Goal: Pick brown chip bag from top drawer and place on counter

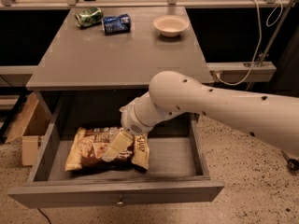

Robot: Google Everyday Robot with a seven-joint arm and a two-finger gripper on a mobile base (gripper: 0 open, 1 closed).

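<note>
Claw [117,147] hangs low in the open top drawer [173,161], over the middle of the brown chip bag [88,152], which lies flat in the drawer's left part; whether it is open or closed I cannot tell. I judge the bag not yet lifted, so grasp, lift and placing all remain. On the grey table [121,59], a green can [88,17], a blue can [116,24] and a pale bowl [170,25] sit along the far edge. A cardboard box [30,129] stands on the speckled floor [243,176] at left.
</note>
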